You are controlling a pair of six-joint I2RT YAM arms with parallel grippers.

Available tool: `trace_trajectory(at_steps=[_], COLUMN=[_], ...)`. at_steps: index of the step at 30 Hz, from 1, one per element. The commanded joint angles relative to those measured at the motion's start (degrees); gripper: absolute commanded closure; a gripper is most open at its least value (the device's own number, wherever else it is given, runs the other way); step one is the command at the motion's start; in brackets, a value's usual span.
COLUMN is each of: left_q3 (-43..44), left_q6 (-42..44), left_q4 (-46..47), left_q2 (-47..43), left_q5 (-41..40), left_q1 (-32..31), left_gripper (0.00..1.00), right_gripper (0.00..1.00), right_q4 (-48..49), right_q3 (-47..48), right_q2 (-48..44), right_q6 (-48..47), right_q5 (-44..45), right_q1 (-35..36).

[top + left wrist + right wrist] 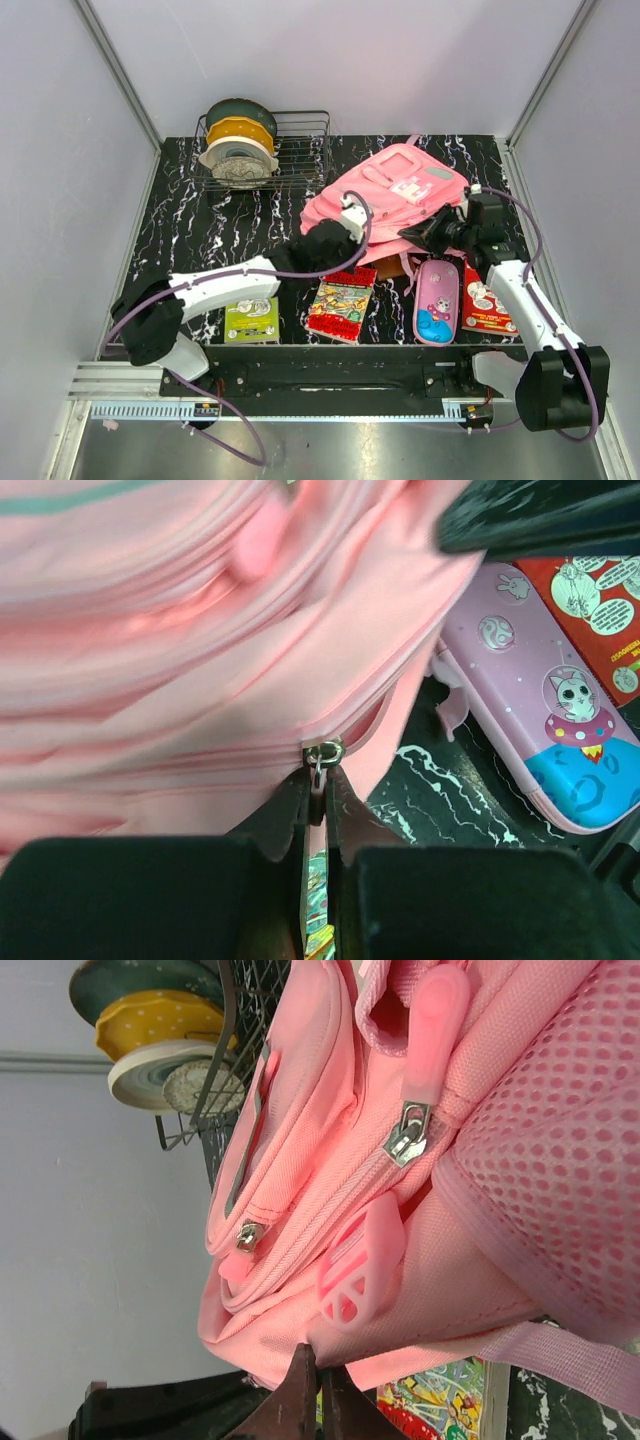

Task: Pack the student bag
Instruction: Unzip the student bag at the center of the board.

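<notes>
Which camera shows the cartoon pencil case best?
Top external: the whole pencil case lies in view near the student bag. Left wrist shows it closer but cropped; right wrist misses it entirely.

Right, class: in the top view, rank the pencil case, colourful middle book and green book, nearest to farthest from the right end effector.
1. Pencil case, just nearside of the right end effector.
2. Colourful book, centre front.
3. Green book, far left front.

Top cam's high behind the arm bases, looking down over the whole surface (pixel 190 235). Both wrist cams are jammed right against the student bag (pixel 200 680). Left also catches the pencil case (pixel 555 720), right the wire rack (pixel 225 1145), both visible from above.
</notes>
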Motion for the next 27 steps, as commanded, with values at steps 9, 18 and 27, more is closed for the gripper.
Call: trace_trajectory(at_steps=[9,18,27], left_q3=[-4.7,-10.0,-9.3], left_q6=[0.2,1.6,-0.5], left_q4=[-9.9,-12.3,-10.6], left_q2=[-10.3,-17.6,-20.3], left_q5=[10.1,6.0,9.9], left_q1=[11.8,17.0,12.3], left_gripper=[1.0,1.0,1.0], right_gripper=[1.0,1.0,0.78], right_q4=[5.1,4.8,7.1], right_q3=[5.8,10.4,10.8], right_q2=[3.4,6.7,9.0], right_q6=[-7.6,-10.5,-7.0], right_q5=[-1.0,-11.0,-17.3], right_q1=[-10.3,-21.5,-21.3])
